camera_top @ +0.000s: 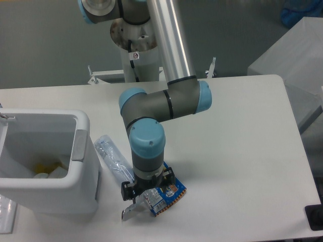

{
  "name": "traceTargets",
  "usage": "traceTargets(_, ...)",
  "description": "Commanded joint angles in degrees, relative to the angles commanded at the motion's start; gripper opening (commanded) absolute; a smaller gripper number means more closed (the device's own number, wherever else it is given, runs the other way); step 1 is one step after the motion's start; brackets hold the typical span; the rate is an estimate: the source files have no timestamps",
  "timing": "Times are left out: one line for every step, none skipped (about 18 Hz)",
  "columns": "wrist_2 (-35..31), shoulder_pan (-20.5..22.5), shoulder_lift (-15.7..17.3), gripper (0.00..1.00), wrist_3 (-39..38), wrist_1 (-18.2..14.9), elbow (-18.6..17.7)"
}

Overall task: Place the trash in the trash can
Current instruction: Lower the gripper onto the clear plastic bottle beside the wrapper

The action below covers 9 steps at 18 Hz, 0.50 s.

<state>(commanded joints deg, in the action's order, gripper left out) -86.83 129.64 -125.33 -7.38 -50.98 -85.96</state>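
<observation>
Your bottle (113, 162) and wrapper (165, 194) lie outside the bin (81, 151), at its 4 o'clock. Your gripper (147, 187) straddles them with fingers spread, nothing grasped yet.

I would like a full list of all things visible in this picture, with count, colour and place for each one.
Trash can: one, white with a grey side panel, at the left edge of the table; something yellow and white lies inside.
Plastic bottle: one, clear and crushed, on the table just right of the trash can, its lower end hidden under the arm.
Snack wrapper: one, blue and orange with a silver inside, on the table at the near edge, partly under the gripper.
Table: one, white, fills most of the view.
Arm: one, silver with light blue joints, reaches down from the back.
Gripper: one, black, low over the bottle end and wrapper; jaws open.
</observation>
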Motion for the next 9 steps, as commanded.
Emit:
traceTargets(-0.8,-0.2,-0.5,1.0,0.0,0.0,-0.1)
traceTargets(-1.8,-0.4,-0.8,1.0,-0.3,0.0,-0.2)
traceTargets(-2.1,-0.7,-1.1,1.0,-0.9,0.2,-0.3)
traceTargets(-2.1,-1.0,-1.6,1.0,-1.3,0.4,-0.2)
traceTargets(-2.2,-1.1,-1.8,1.0,-1.4,0.7,-0.2)
traceTargets(-2.2,-1.1,-1.8,1.0,-1.4,0.9,-0.2)
traceTargets(-2.2,-1.1,-1.9,1.0,-1.4,0.9,-0.3)
traceTargets(-2.2,-1.1,-1.9,1.0,-1.4,0.9,-0.3)
traceTargets(-2.2,-1.2,-1.9,1.0,-1.4,1.0,-0.4)
